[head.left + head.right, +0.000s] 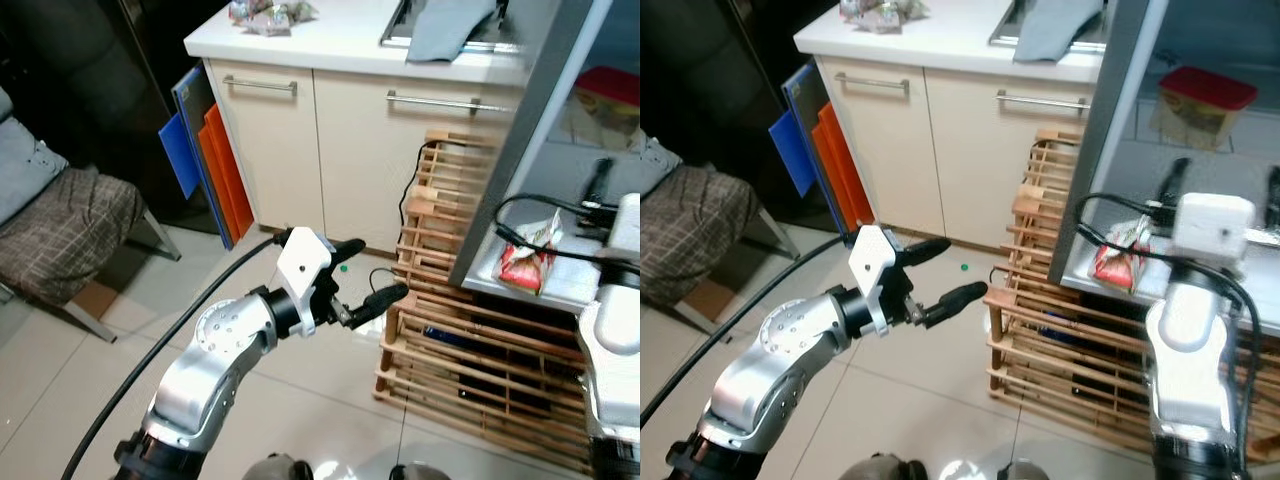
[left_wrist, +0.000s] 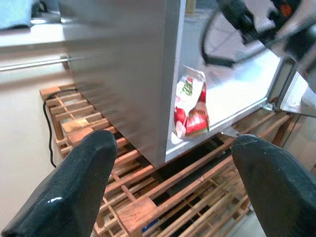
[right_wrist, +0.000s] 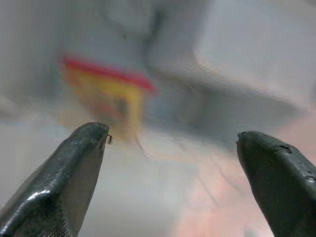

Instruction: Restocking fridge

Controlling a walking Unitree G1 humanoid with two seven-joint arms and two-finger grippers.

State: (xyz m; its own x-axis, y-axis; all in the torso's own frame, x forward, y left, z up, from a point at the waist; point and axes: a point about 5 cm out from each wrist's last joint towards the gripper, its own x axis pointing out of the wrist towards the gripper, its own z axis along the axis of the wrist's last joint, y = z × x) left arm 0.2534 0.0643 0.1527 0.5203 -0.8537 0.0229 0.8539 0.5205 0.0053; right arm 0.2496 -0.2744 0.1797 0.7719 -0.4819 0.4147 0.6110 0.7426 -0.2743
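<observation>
The red snack bag (image 2: pixel 191 106) stands on the fridge shelf (image 1: pixel 560 285), near its front edge. It looks light, soft and crinkly, so you should pinch it gently at the top fold, or it may squash or slip.

Your left gripper (image 1: pixel 365 273) floats with its fingers wide and nothing in them, over the floor at about 9 o'clock from the bag. Your right gripper (image 3: pixel 173 173) is wide and holds nothing too, up inside the fridge.

The left wrist view shows the bag's green and red print from some way off. The right eye view shows a red-lidded tub (image 1: pixel 1196 106) at 1 o'clock from the bag. The right wrist view is blurry.
</observation>
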